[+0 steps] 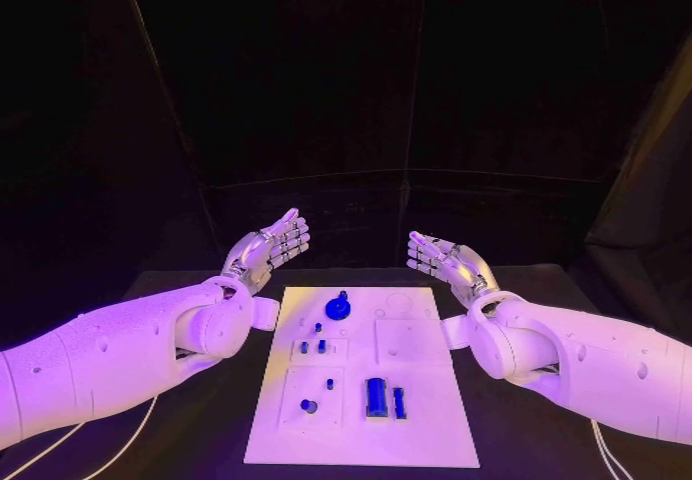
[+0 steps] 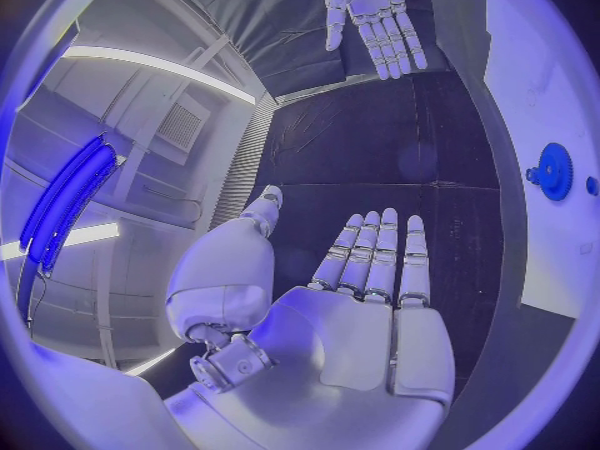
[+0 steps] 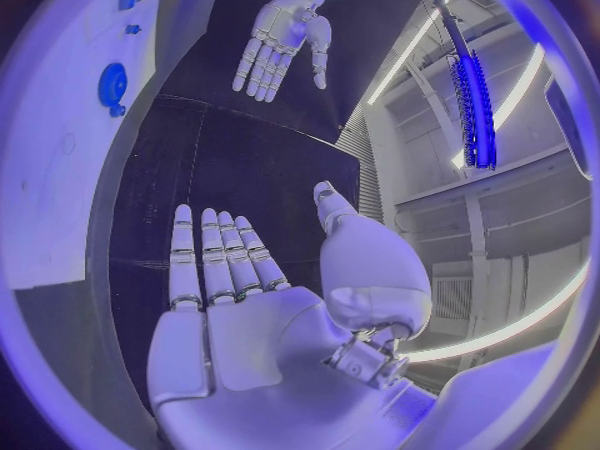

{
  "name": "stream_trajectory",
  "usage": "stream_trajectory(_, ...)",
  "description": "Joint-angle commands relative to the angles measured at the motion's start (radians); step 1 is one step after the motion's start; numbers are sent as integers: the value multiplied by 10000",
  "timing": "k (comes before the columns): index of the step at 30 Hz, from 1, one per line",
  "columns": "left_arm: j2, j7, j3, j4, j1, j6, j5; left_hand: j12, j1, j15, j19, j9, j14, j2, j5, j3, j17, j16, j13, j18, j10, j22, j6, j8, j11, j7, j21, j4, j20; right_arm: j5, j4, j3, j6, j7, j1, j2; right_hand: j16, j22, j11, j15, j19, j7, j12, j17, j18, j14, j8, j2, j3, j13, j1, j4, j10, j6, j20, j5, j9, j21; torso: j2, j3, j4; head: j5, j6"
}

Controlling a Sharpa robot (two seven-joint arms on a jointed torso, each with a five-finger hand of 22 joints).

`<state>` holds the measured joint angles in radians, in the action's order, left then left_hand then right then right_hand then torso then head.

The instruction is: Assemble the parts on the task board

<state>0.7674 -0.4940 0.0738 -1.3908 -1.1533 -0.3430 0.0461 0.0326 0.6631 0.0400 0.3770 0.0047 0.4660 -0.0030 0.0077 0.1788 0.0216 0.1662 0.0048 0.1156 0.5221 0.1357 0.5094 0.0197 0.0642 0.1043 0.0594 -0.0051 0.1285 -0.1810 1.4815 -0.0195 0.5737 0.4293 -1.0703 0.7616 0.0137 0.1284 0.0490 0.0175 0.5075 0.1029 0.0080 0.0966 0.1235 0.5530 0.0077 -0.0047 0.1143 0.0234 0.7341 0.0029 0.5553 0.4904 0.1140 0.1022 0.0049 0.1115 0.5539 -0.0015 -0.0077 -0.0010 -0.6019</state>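
Note:
The white task board (image 1: 433,420) lies in the middle of the black table. A blue gear (image 1: 340,307) sits near its far edge, and also appears in the left wrist view as the gear (image 2: 554,171) and in the right wrist view as the gear (image 3: 113,85). Small blue pegs (image 1: 319,346) stand mid-board, and a blue cylinder (image 1: 376,396) with a slimmer piece (image 1: 400,403) lies nearer me. My left hand (image 1: 270,248) hovers palm inward beyond the board's far left corner, fingers straight, holding nothing. My right hand (image 1: 444,260) mirrors it at the far right, empty.
The black table (image 1: 534,440) stretches on both sides of the board. Dark curtains hang behind the table. Each wrist view shows the opposite hand, the right hand (image 2: 369,15) and the left hand (image 3: 281,35), in front of the dark curtains.

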Motion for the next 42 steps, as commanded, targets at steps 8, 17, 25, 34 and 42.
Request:
stream_trajectory(8,100,-236,-595,-1472,839,-3702,-410,-326,-3281,-400,-1864,-47,-2307,30,-77,-882,-216,-824,-48,-1156,-2589,-1357,-2517,-197,-642,-1043,-594,51,-1285,1810,885,195,1963,907,203,184,-137,-1284,-490,-175,-2490,-1029,-80,-966,-1235,-2727,-77,47,-1143,-234,-3622,-29,-2740,-2423,-1140,-1022,-49,-1115,-97,15,77,10,19)
stream_trajectory(17,126,-260,-738,-1792,1033,-4270,-461,-326,-4266,-400,-2408,-47,-2998,30,-77,-1788,-216,-1662,-48,-1156,-3362,-1357,-3278,-197,-642,-1043,-594,51,-1285,1810,885,195,1963,907,203,184,-137,-1284,-490,-175,-3244,-1029,-80,-966,-1235,-3548,-77,47,-1143,-234,-4702,-29,-3555,-3146,-1140,-1022,-49,-1115,-97,15,77,10,19)
stream_trajectory(25,126,-260,-738,-1792,1033,-4270,-461,-326,-4947,-400,-2783,-47,-3475,30,-77,-1788,-216,-1662,-48,-1156,-3899,-1357,-3801,-197,-642,-1043,-594,51,-1285,1810,885,195,1963,907,203,184,-137,-1284,-490,-175,-3768,-1029,-80,-966,-1235,-4109,-77,47,-1143,-234,-5455,-29,-4124,-3649,-1140,-1022,-49,-1115,-97,15,77,10,19)
stream_trajectory(34,126,-260,-738,-1792,1033,-4270,-461,-326,-5486,-400,-3770,-47,-3835,30,-77,-1788,-216,-1662,-48,-1156,-4311,-1357,-4207,-197,-642,-1043,-594,51,-1285,1810,885,195,1963,907,203,184,-137,-1284,-490,-175,-4177,-1029,-80,-966,-1235,-4562,-77,47,-1143,-234,-6050,-29,-4571,-4034,-1140,-1022,-49,-1115,-97,15,77,10,19)
stream_trajectory(42,126,-260,-738,-1792,1033,-4270,-461,-326,-5754,-400,-3770,-47,-4660,30,-77,-1788,-216,-1662,-48,-1156,-5221,-1357,-5094,-197,-642,-1043,-594,51,-1285,1810,885,195,1963,907,203,184,-137,-1284,-490,-175,-5075,-1029,-80,-966,-1235,-5530,-77,47,-1143,-234,-7341,-29,-5553,-4904,-1140,-1022,-49,-1115,-97,15,77,10,19)
